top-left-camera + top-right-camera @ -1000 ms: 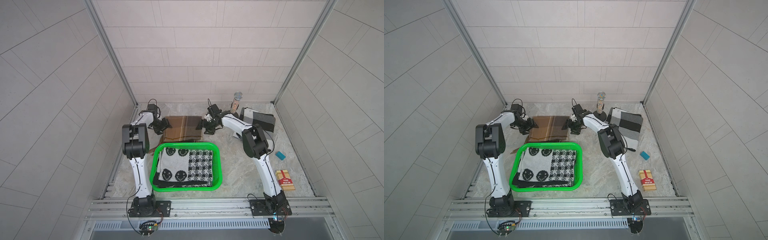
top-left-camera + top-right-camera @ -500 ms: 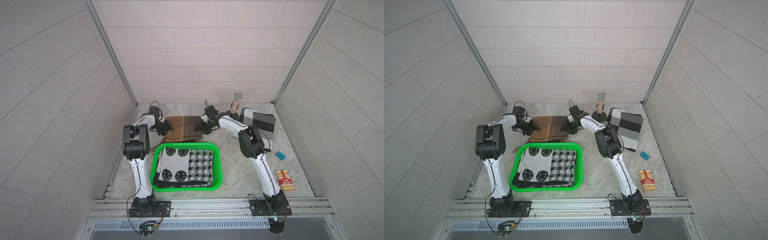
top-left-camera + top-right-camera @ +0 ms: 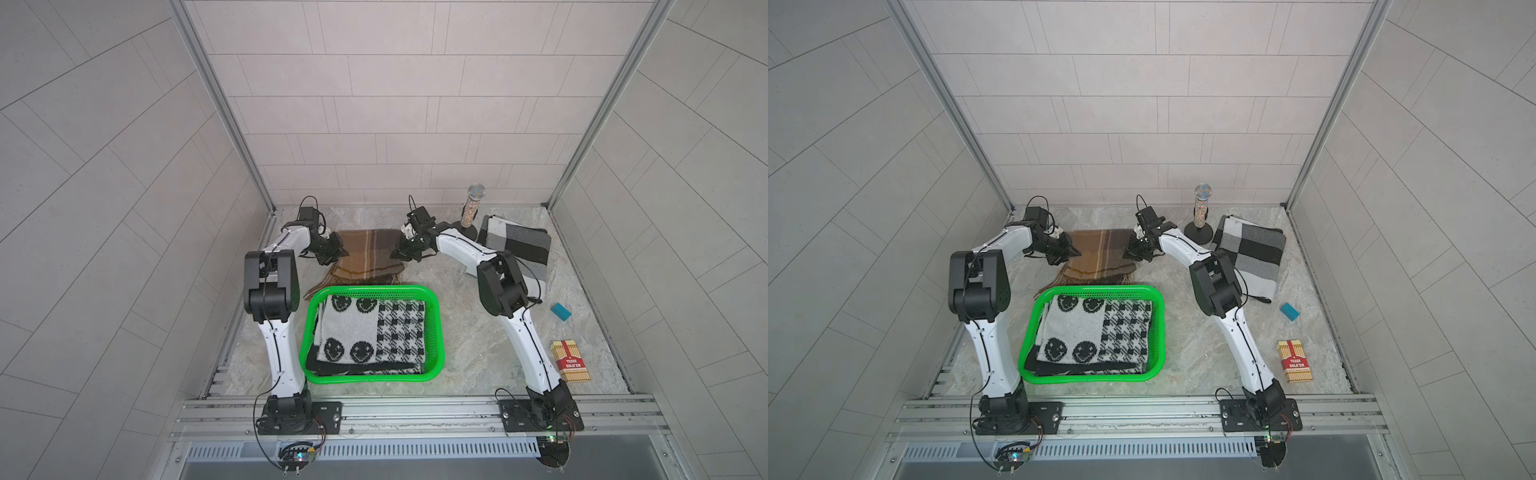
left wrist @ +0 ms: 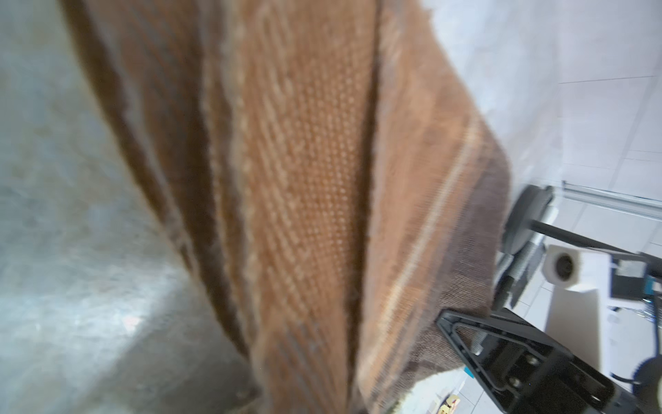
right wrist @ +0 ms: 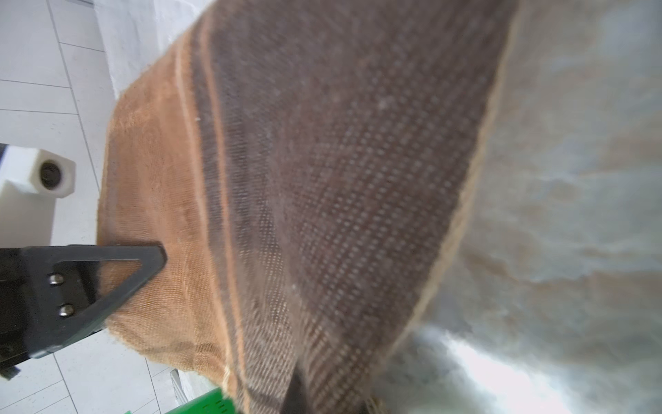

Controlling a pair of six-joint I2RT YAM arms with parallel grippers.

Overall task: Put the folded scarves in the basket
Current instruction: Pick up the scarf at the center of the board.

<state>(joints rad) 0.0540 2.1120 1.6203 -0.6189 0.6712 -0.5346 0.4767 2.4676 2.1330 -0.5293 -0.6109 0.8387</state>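
Observation:
A folded brown plaid scarf (image 3: 368, 253) (image 3: 1100, 255) is held up off the marble table just behind the green basket (image 3: 374, 289) (image 3: 1096, 289), its fringe touching the far rim. My left gripper (image 3: 338, 251) (image 3: 1073, 251) is shut on the scarf's left edge. On the opposite edge, my right gripper (image 3: 397, 254) (image 3: 1129, 254) is shut as well. The left wrist view is filled by brown cloth (image 4: 304, 215), with the right gripper's black finger (image 4: 501, 355) on its far edge. In the right wrist view the cloth (image 5: 322, 179) shows the left gripper's finger (image 5: 89, 279) and a basket corner (image 5: 211, 401).
A black-and-white smiley scarf (image 3: 370, 332) fills the basket. At the back right a grey checked scarf (image 3: 515, 249) lies beside a glitter microphone on a stand (image 3: 471, 208). A teal block (image 3: 561, 311) and a red card box (image 3: 571, 361) are near the right wall.
Both grippers moved inward onto the brown scarf's side edges and went from open to shut on the cloth. The basket and its contents have not moved.

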